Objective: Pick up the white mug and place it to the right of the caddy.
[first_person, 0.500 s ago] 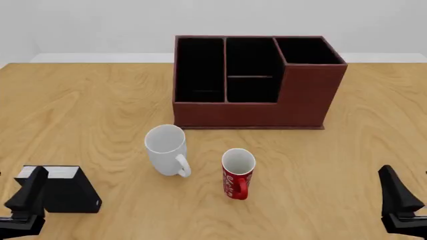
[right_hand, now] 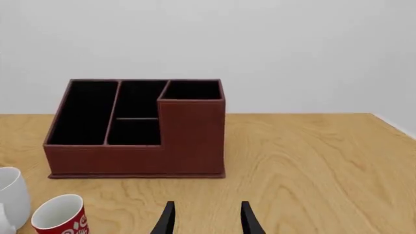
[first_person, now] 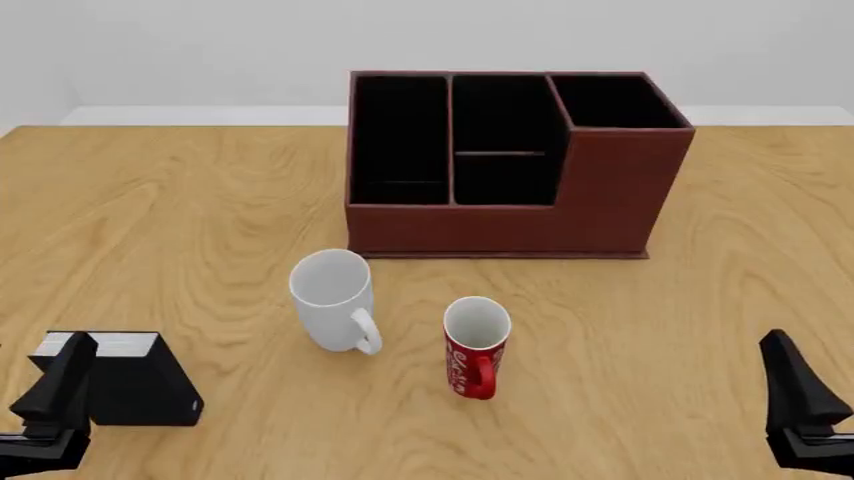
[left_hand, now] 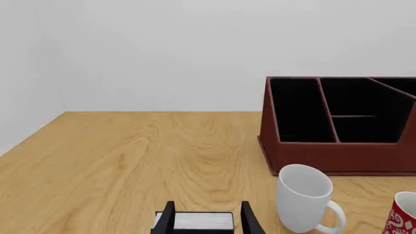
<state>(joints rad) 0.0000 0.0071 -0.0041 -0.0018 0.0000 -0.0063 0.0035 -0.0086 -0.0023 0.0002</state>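
Between my two black fingertips [right_hand: 167,219], standing apart, I see wooden table [right_hand: 312,165], the dark red-brown compartment caddy [right_hand: 140,144], a red lettered mug [right_hand: 60,218] and the white glossy mug [right_hand: 11,197].

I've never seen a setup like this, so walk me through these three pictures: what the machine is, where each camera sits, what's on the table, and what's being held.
These are simulator renders of two robot arms at a wooden table. The front view looks down from behind the arms; the left tool and right tool show at its lower corners. The other two pictures come from cameras on each arm, looking along its fingers. Both tools are open and hold nothing. On the table stand the caddy, a red-brown box with black compartments, the white mug in front of it, a red mug with white lettering to that mug's right, and a small black box with a white top, near the left tool.
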